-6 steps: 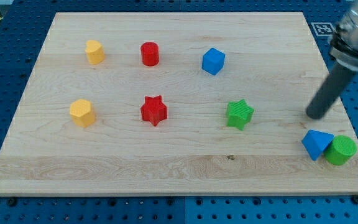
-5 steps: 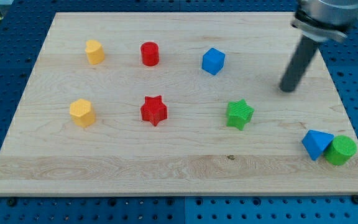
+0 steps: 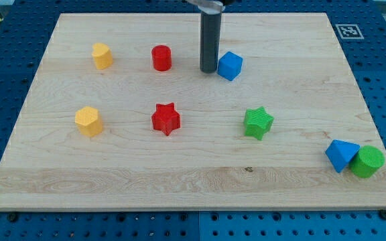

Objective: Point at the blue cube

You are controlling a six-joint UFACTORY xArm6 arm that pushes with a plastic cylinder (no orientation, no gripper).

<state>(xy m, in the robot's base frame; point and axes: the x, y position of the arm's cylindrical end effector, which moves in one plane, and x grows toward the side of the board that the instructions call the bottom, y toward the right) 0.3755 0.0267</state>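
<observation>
The blue cube (image 3: 230,65) sits on the wooden board (image 3: 179,167) in the upper middle of the view. My tip (image 3: 208,69) stands on the board right at the cube's left side, with almost no gap between them; I cannot tell whether they touch. The dark rod rises straight up from the tip and leaves the view at the top.
A red cylinder (image 3: 161,57) and a yellow block (image 3: 102,55) lie left of my tip. Below are a yellow block (image 3: 88,121), a red star (image 3: 165,118) and a green star (image 3: 258,123). A blue triangular block (image 3: 341,155) and a green cylinder (image 3: 367,161) sit at the lower right.
My tip has swept from the view's right side up and leftward across the board to the blue cube's left side. No block has moved.
</observation>
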